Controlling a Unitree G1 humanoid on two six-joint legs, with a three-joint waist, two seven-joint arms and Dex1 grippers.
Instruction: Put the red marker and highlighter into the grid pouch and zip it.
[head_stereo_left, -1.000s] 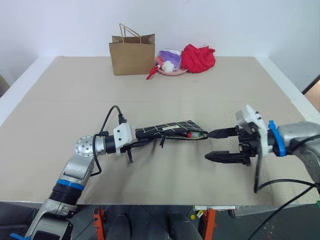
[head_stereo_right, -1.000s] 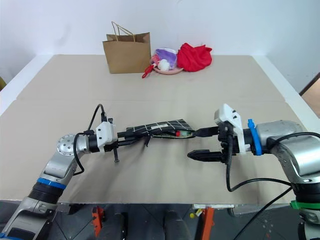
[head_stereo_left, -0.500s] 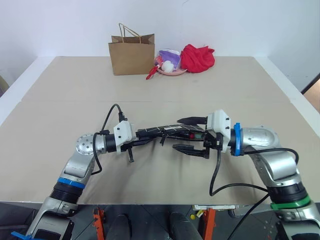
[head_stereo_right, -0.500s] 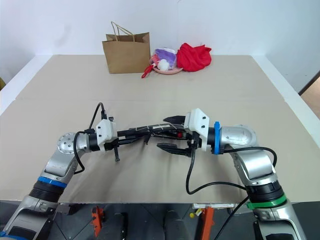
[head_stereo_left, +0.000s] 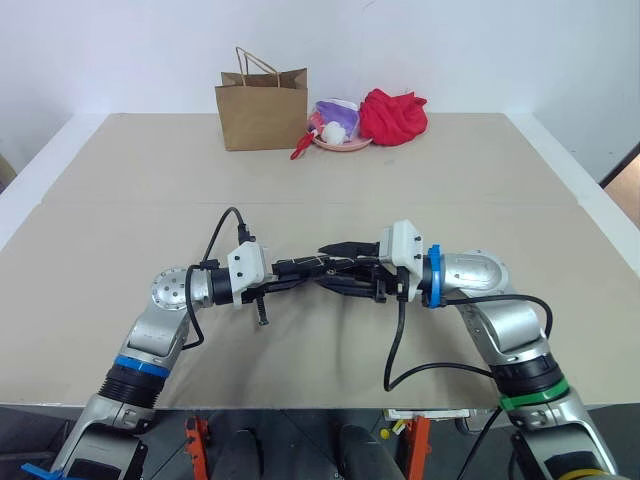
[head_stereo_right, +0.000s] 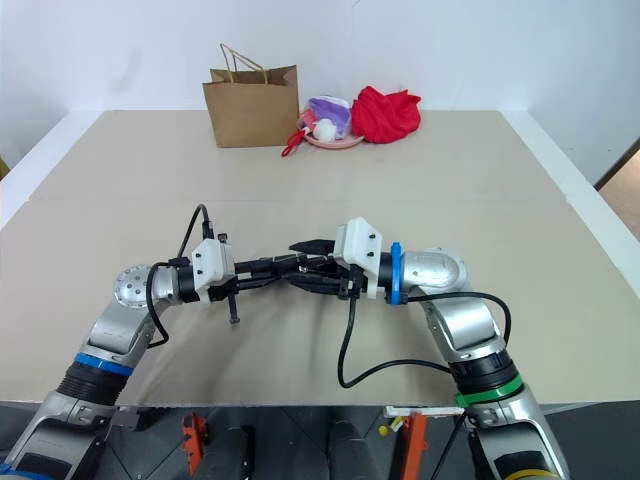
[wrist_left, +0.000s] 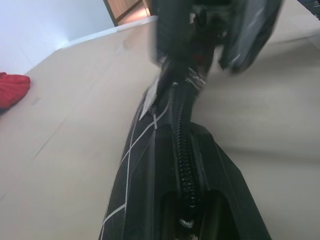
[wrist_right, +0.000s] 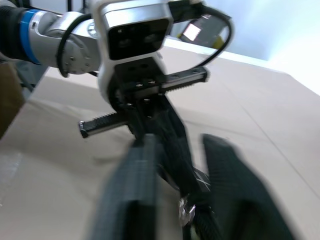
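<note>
— Above the middle of the table (head_stereo_left: 120, 180), what is the robot holding?

— The grid pouch (head_stereo_left: 305, 267), a black fabric piece with thin white lines, hangs clear of the tabletop between the two arms. The left gripper (head_stereo_left: 292, 272) has its fingers pressed together on one end of the pouch, zipper edge up. The left wrist view looks straight along the zipper teeth (wrist_left: 183, 150), which run closed from the near end toward the far one.

— And the other arm?

— The right gripper (head_stereo_left: 340, 268) reaches in from the opposite side, level, to around the pouch's middle. Its black fingers (wrist_right: 131, 200) stand on either side of the zipper line, and a small metal pull (wrist_right: 186, 212) sits between them. They are clearly apart, not pinching the pull or the fabric.

— What is inside the pouch?

— Nothing of its contents can be seen; neither pen is visible on the table either.

— Any other containers?

— At the far edge stands a brown paper bag (head_stereo_left: 262, 106), upright, handles up; its inside cannot be seen. Just beside it is a pink dish (head_stereo_left: 345, 143) holding purple and white items, too small to name. A red cloth bundle (head_stereo_left: 393, 115) lies touching the dish on its other side. All three are well apart from the pouch.
</note>
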